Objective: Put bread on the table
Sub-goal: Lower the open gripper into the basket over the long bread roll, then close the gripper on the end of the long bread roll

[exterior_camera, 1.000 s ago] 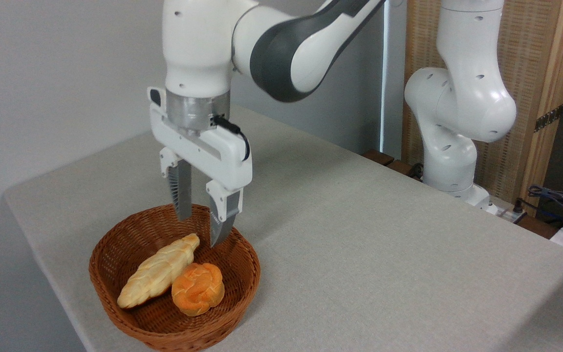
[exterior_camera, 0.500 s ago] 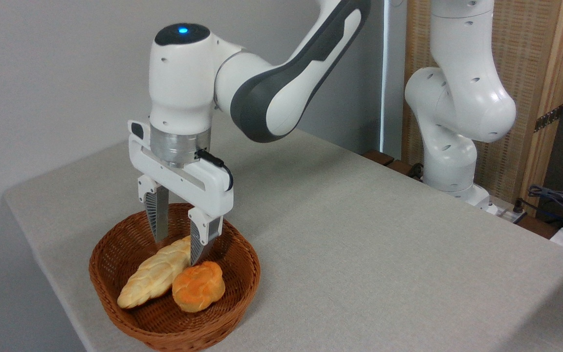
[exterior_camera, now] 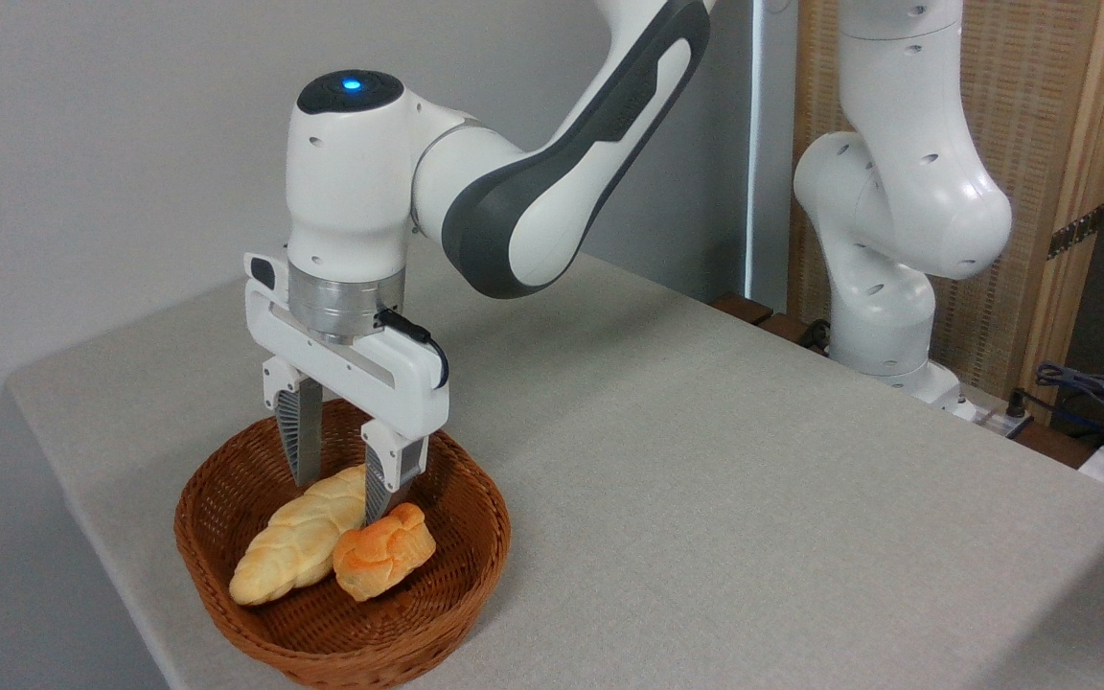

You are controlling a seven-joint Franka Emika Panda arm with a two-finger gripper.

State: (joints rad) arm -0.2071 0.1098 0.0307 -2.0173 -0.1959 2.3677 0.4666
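Note:
The bread (exterior_camera: 288,551), a pale golden braided loaf, lies slanted in the brown wicker basket (exterior_camera: 471,575) at the front left of the table (exterior_camera: 705,479). My gripper (exterior_camera: 341,498) is down inside the basket and open. Its fingers (exterior_camera: 303,446) straddle the loaf's upper right end, one on each side. The right finger touches the round orange bun (exterior_camera: 384,565), which lies tilted against the loaf. The loaf's top end is partly hidden behind that finger.
The grey-beige cloth runs wide to the right of and behind the basket. The arm's white base (exterior_camera: 883,316) stands at the table's far right edge. Cables (exterior_camera: 1089,393) lie beyond it. The table's front-left edge passes close to the basket.
My gripper has come down and to the left into the basket, from above the rim to either side of the loaf's end. The bun has been nudged and tipped.

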